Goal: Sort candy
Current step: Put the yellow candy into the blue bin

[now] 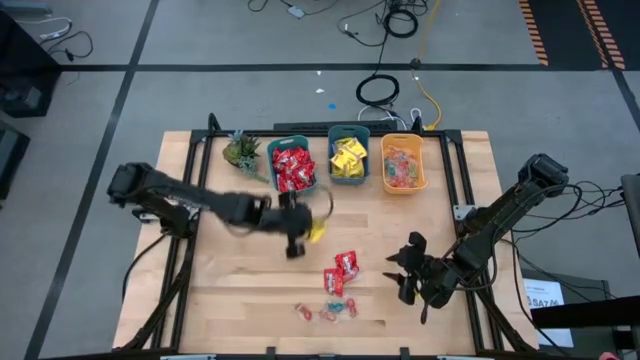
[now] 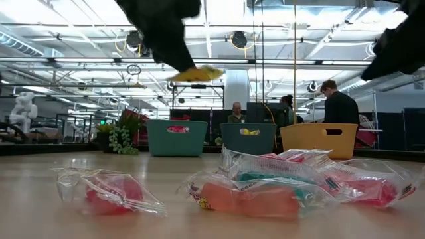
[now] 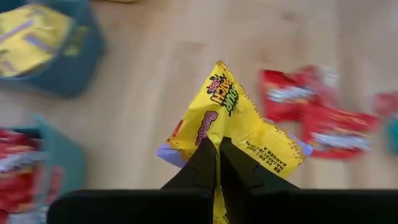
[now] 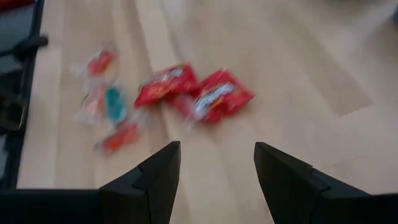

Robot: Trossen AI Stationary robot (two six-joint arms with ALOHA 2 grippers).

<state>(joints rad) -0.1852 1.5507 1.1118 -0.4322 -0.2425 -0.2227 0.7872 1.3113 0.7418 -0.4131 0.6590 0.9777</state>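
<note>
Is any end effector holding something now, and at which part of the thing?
The left end effector holds a yellow packet, pinched at one edge, lifted off the table. The right end effector is open and holds nothing.

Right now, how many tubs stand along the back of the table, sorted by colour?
Teal tubs: 2, the left teal tub and the middle teal tub
Orange tub: 1
Total: 3
</note>
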